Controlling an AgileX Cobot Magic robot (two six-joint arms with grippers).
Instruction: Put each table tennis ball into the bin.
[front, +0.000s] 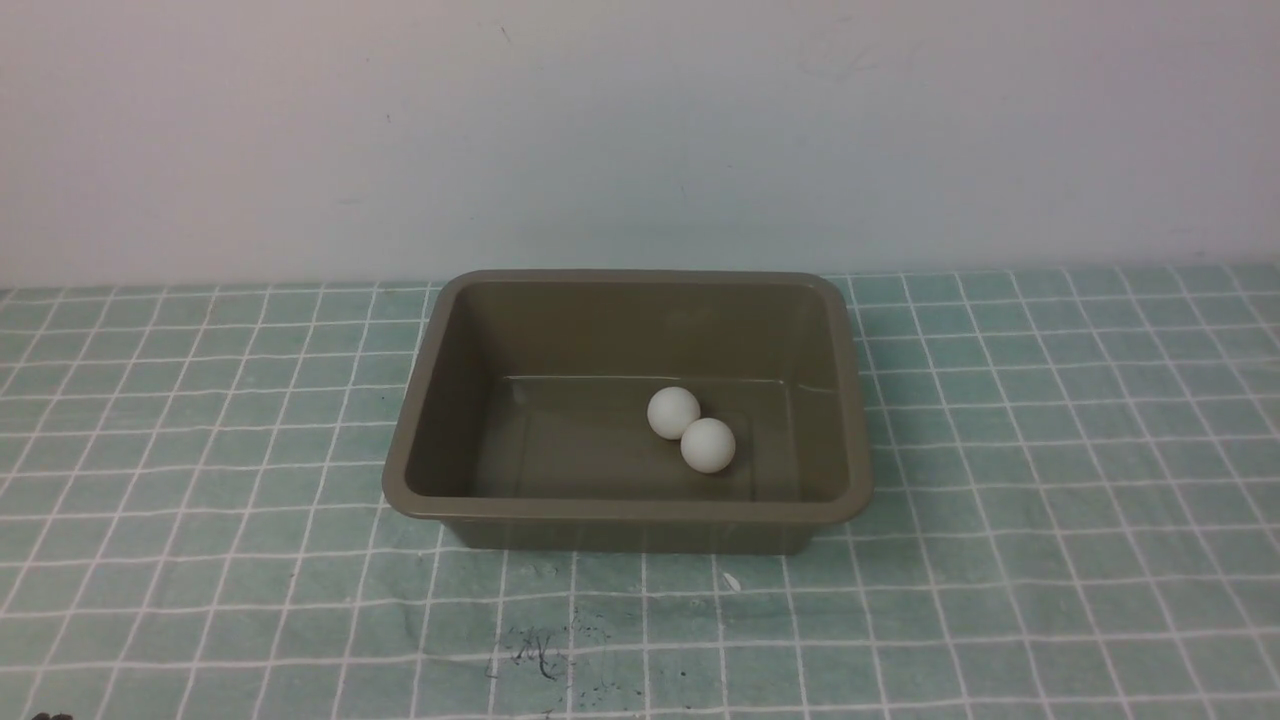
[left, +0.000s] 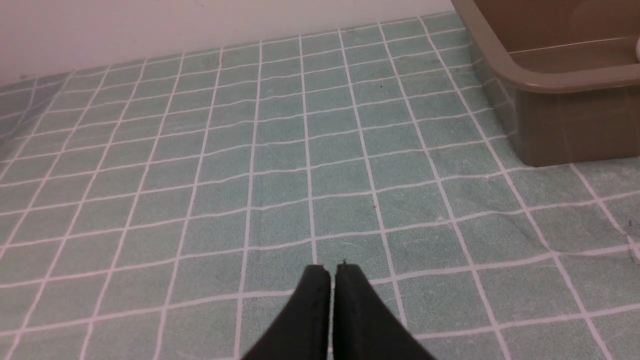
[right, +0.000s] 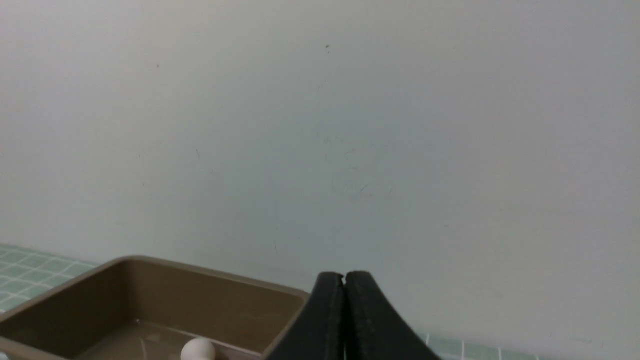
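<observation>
Front view: neither arm in shot; bin's (front: 628, 510) near wall hides the front strip of its floor. Left wrist view: bin (left: 560, 82) cropped at the edge, only one corner shows; a white sliver at the frame edge, can't tell what. Left gripper (left: 332, 270) cut off, tips only. Right wrist view: right gripper (right: 344, 276) covers the bin's (right: 150, 280) corner; one ball (right: 198, 349) cropped, other hidden. Ball markings too small to tell.

The front camera looks forward and down on the whole bin (front: 625, 510) against the wall (front: 640, 130). The left wrist camera, low over the cloth (left: 250, 165), catches one bin corner; the right wrist camera faces the wall, sharing the bin's interior.
</observation>
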